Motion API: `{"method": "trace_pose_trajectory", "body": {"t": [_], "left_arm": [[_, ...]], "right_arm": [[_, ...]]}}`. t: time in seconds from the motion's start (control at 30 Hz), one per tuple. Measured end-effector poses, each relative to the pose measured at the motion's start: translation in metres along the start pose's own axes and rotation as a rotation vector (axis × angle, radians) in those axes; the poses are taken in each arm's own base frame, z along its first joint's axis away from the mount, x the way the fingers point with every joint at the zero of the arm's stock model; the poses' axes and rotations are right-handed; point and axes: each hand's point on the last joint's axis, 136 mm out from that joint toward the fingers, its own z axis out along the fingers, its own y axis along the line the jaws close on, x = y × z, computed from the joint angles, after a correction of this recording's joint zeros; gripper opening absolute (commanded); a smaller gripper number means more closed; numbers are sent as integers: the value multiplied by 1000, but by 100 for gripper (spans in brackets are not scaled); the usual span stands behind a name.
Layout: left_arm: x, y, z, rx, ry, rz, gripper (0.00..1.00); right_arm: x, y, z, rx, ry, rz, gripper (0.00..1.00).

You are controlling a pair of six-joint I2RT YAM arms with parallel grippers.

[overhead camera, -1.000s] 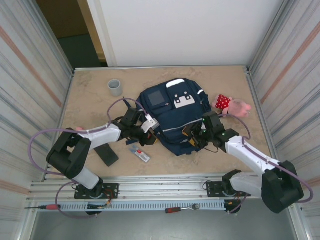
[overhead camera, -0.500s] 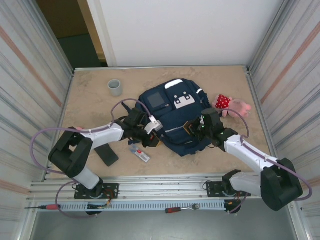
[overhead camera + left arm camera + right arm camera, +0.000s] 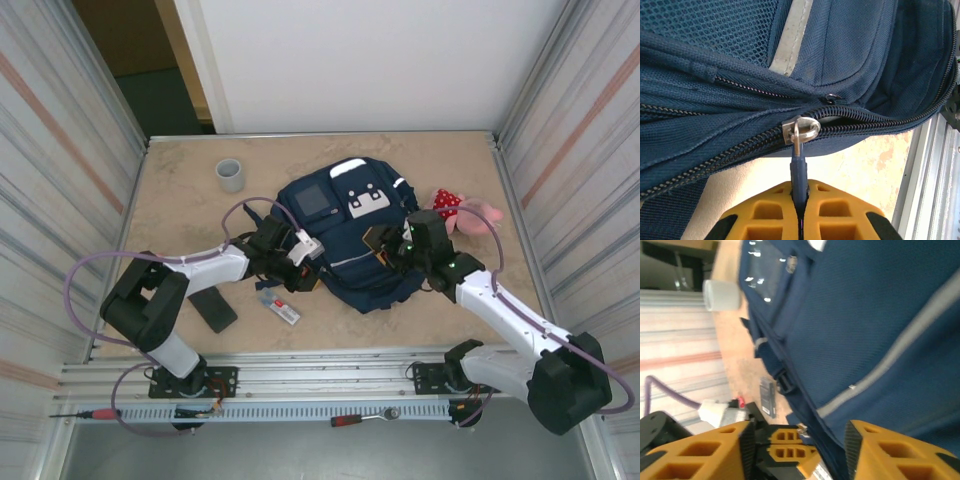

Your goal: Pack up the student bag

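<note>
We have the left hand (image 3: 799,197) pinched shut on the zipper pull (image 3: 798,162) at the near-left edge of the student bag (image 3: 345,235), mid-surface (image 3: 180,230). The zipper track runs crosswise to the pull, so the drag should follow it. The right hand (image 3: 382,248) hovers spread open over the bag's right side.

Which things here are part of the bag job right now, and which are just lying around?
In the job: student bag; its zipper pull, pinched by the left end effector; right end effector, open over the bag.

Lying about: grey cup; pink plush toy; black flat slab; small grey packet; screwdriver and ratchet on the front rail.
</note>
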Motion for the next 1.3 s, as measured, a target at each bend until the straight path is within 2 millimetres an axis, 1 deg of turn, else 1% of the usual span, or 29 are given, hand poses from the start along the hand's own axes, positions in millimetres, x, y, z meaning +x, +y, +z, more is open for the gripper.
{"method": "trace_pose_trajectory", "body": {"t": [0.13, 0.23, 0.37, 0.53, 0.73, 0.83, 0.9, 1.0, 1.2, 1.3], "left_arm": [[-2, 0, 0, 0, -7, 5, 0], [-2, 0, 0, -1, -9, 3, 0], [-3, 1, 0, -4, -13, 5, 0], [-4, 1, 0, -5, -15, 7, 0], [-7, 1, 0, -5, -27, 15, 0], [-8, 1, 0, -6, -29, 17, 0], [-8, 1, 0, -6, -30, 14, 0], [-8, 1, 0, -5, -30, 10, 0], [-8, 1, 0, 0, -34, 14, 0], [-10, -1, 0, 12, -40, 19, 0]], "right_arm": [[6, -31, 12, 116, 61, 57, 59], [11, -45, 22, 164, 93, 86, 59], [13, -56, 34, 205, 112, 120, 59], [14, -58, 37, 216, 110, 136, 63], [11, -52, 22, 198, 72, 131, 66], [13, -55, 18, 194, 67, 144, 66], [14, -57, 19, 200, 69, 149, 65], [12, -56, 21, 193, 66, 151, 64], [7, -55, 31, 183, 50, 170, 59], [3, -55, 35, 181, 32, 182, 51]]}}
